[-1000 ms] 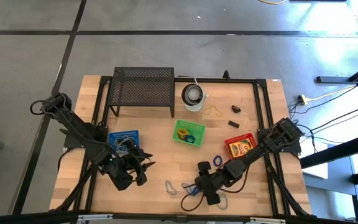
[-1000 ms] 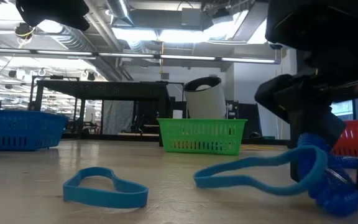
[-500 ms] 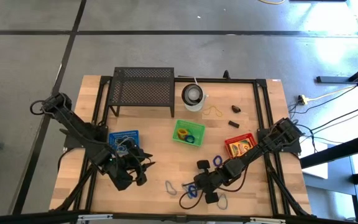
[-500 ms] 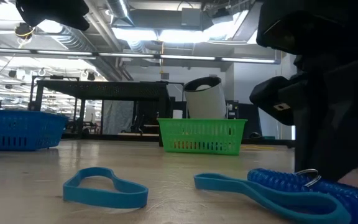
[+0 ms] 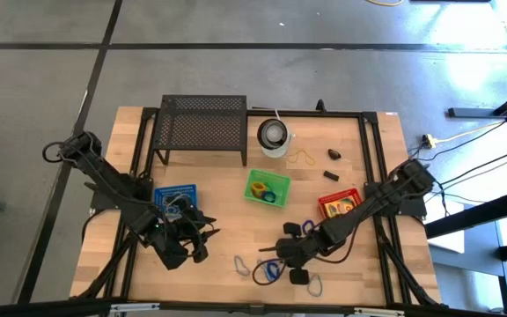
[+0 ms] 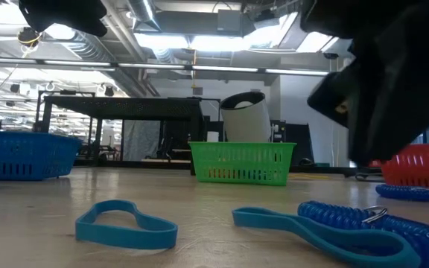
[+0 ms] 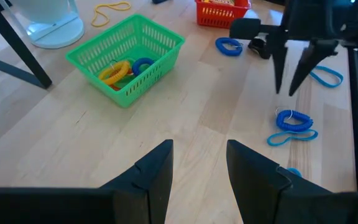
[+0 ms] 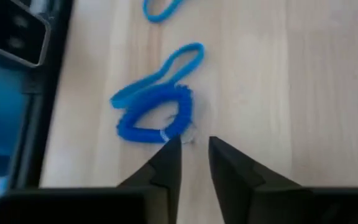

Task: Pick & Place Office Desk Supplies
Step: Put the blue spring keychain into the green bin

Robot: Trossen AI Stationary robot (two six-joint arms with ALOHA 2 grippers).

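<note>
A blue coiled wrist band (image 8: 154, 115) with a flat strap loop and a small key ring lies flat on the table near its front edge (image 5: 271, 269) (image 6: 363, 223). My right gripper (image 8: 194, 149) hangs just above it (image 7: 286, 92), fingers pointing down, narrowly open with nothing between them. A flat blue loop (image 6: 125, 223) lies on the table to the coil's left (image 5: 241, 264). My left gripper (image 7: 199, 168) stands open and empty near the front left (image 5: 202, 239), beside the blue basket (image 5: 176, 199).
A green basket (image 5: 267, 187) holding loops sits mid-table, a red basket (image 5: 340, 204) to the right. Another blue coil (image 5: 309, 227) and a blue loop (image 5: 313, 283) lie near my right arm. The black mesh rack (image 5: 202, 123), white cup (image 5: 274, 135) and black clips (image 5: 334, 153) stand at the back.
My right gripper has risen from the table and drawn slightly toward the far edge. The blue coiled band, whose coil end was raised at the fingers a second ago, now lies flat on the table, free of the gripper.
</note>
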